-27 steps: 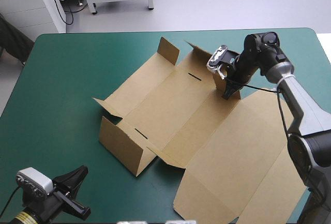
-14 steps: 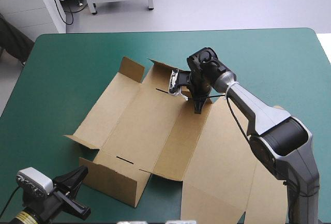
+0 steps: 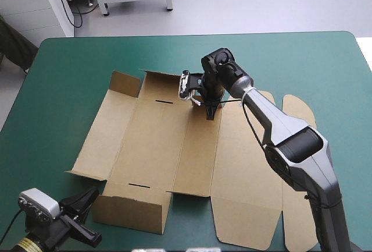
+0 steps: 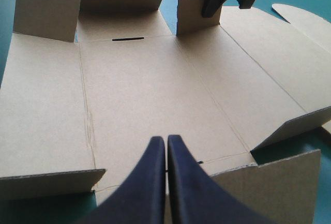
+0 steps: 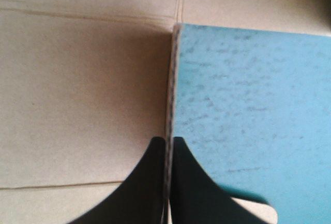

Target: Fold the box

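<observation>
A flat-cut brown box lies on a teal-green worktop, between the centre and the left edge. Its creases run square to the worktop's edges.

The box has just changed position. Earlier it lay on a slant nearer the right edge. It has since slid toward the left edge and swung round until it sits straight.

The right claw has done the dragging. Its arm has swept in from the far right corner toward the middle of the worktop. The claw's black fingers are pinched almost closed on a small upright flap on the box's far side, with the board's edge between them.

The left claw hangs closed and empty at the near left corner, unmoved throughout. Its fingers meet in one point.

The box's near wall stands raised just ahead of the left claw. Short flaps also stand up along the far side. The wide lid panels lie flat, reaching toward the right edge.

No new crease appears to have been folded, so this looks like repositioning rather than folding. It probably brings the near wall within the left claw's reach for the next fold.
</observation>
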Tool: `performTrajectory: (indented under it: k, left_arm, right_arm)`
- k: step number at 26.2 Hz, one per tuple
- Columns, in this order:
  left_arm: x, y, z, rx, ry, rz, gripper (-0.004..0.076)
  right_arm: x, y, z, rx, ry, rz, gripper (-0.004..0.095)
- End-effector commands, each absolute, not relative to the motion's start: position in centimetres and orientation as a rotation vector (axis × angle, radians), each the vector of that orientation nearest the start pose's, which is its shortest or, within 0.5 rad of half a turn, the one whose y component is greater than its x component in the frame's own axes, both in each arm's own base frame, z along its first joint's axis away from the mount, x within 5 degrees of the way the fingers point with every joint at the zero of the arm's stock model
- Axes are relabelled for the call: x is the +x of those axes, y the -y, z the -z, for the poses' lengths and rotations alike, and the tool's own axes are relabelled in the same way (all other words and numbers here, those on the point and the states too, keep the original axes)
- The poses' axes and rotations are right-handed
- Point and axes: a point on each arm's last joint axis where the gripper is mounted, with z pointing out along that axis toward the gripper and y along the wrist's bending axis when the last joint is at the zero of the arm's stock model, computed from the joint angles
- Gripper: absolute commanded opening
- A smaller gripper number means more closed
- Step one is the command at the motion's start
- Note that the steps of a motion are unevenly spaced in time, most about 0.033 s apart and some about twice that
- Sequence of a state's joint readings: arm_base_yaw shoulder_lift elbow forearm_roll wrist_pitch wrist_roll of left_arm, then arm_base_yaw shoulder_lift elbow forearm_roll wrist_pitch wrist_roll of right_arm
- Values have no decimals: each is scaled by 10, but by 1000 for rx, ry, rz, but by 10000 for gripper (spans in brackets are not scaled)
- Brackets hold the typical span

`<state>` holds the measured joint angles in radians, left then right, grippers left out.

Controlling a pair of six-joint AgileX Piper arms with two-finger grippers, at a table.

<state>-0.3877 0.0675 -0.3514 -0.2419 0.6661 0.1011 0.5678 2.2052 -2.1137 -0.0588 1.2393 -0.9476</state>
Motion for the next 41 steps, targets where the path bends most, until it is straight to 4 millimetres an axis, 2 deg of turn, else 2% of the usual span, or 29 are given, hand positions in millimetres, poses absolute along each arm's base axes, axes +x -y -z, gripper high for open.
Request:
performTrajectory:
  k: [1,6,13,21,27,30,32,34,37,41]
  left_arm:
    - [27,25,-281,355,-1758,488,-8]
    - [27,25,-281,355,-1758,488,-8]
    - [27,25,-281,357,-1757,486,-8]
    - [27,25,-281,357,-1757,486,-8]
    - [27,25,-281,357,-1757,484,-8]
    - [27,25,-281,357,-1757,484,-8]
    - [27,25,-281,358,-1757,482,-8]
    - [27,25,-281,358,-1757,482,-8]
    - [27,25,-281,358,-1757,482,-8]
    - [27,25,-281,358,-1757,482,-8]
  right_arm:
    - [402,-255,-283,-1921,-1993,133,-21]
    - [408,-259,-286,-1804,-2006,126,-2]
    - [403,-261,-323,-1743,-1968,59,266]
    - [387,-241,-379,-1478,-2017,38,275]
    - [360,-216,-435,-1243,-2021,-13,283]
    - [342,-203,-462,-1141,-2003,-44,345]
    - [328,-193,-482,-1091,-1973,-43,420]
    - [317,-184,-496,-1050,-1955,-30,459]
    - [301,-170,-513,-965,-1949,3,465]
    - [275,-149,-521,-913,-1972,37,466]
